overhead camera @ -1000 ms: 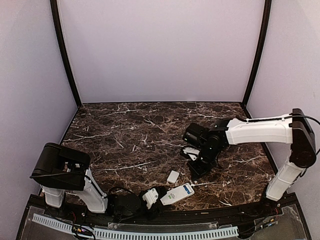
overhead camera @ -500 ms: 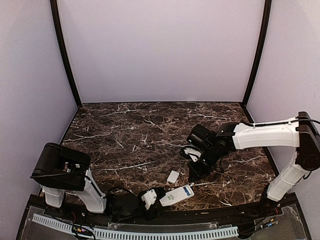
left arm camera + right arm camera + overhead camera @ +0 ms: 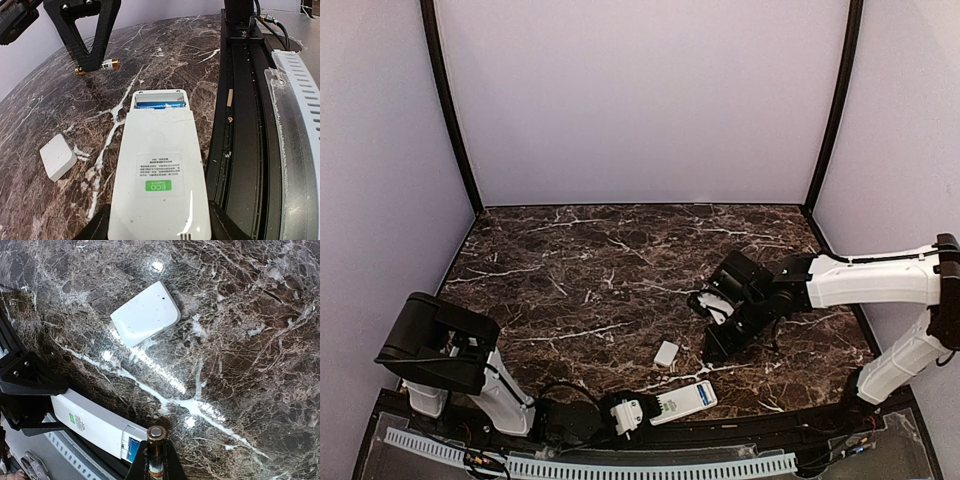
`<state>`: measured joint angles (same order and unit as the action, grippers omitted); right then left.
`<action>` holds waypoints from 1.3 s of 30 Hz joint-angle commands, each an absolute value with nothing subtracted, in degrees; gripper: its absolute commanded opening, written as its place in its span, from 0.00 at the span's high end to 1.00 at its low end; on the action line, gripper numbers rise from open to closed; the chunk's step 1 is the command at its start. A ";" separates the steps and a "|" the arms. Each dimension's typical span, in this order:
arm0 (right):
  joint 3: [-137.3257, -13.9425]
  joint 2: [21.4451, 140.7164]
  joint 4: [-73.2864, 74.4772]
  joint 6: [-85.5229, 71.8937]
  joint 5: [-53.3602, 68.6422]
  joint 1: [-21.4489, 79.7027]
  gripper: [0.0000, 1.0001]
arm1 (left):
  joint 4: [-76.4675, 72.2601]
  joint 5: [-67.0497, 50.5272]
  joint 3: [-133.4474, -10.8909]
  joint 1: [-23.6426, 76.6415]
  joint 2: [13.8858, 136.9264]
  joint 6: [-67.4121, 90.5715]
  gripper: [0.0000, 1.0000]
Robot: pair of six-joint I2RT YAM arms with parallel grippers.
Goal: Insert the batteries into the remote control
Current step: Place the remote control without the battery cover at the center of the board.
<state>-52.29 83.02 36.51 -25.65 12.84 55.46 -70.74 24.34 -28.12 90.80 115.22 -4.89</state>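
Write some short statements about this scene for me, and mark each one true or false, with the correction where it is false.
1. The right claw pinches a battery above the table. True.
2. The remote control lies with its buttons up. False: its labelled back is up, with the compartment open.
3. The cover plate is fitted on the remote control. False: it lies apart from it, on the table.
4. The left claw holds the remote control. True.

Robot lab test booth w/ plain lilac walls (image 3: 640, 100), blk frame poles (image 3: 450, 110), marble-look tabletop (image 3: 580, 260).
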 commanded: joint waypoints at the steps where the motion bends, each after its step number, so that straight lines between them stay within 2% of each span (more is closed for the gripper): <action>1: -50.68 82.09 34.04 -24.22 11.38 55.67 1.00 | -60.09 29.15 -27.67 92.00 117.03 -11.40 1.00; 17: -54.11 82.37 34.17 -23.34 13.66 55.35 1.00 | -54.71 28.69 -30.00 92.06 117.57 -7.20 1.00; 19: -55.38 82.52 35.01 -23.45 14.51 54.97 1.00 | -54.75 28.10 -29.38 91.76 116.73 -6.27 0.87; 20: -56.05 82.47 35.45 -23.59 14.81 54.75 1.00 | -55.50 28.32 -29.10 91.67 116.37 -6.12 0.74; 21: -56.65 82.52 35.90 -23.70 14.93 54.56 1.00 | -55.92 28.88 -28.22 91.45 115.49 -5.90 0.67; 22: -57.19 82.61 36.27 -23.80 15.13 54.38 1.00 | -56.98 29.20 -27.78 91.38 115.05 -5.85 0.51; 25: -59.01 83.04 37.94 -23.91 15.83 54.10 1.00 | -57.89 30.57 -26.24 91.32 112.04 -6.85 0.29; 31: -62.43 83.05 39.79 -22.15 17.60 54.05 1.00 | -56.78 29.68 -24.41 90.90 102.55 -10.08 0.13; 36: -62.77 79.61 34.10 -17.96 22.24 54.05 1.00 | -54.66 24.91 -23.66 89.11 93.43 -7.23 0.13; 39: -63.78 78.63 29.88 -17.81 22.58 54.01 1.00 | -51.39 22.01 -24.61 87.99 88.49 -4.06 0.19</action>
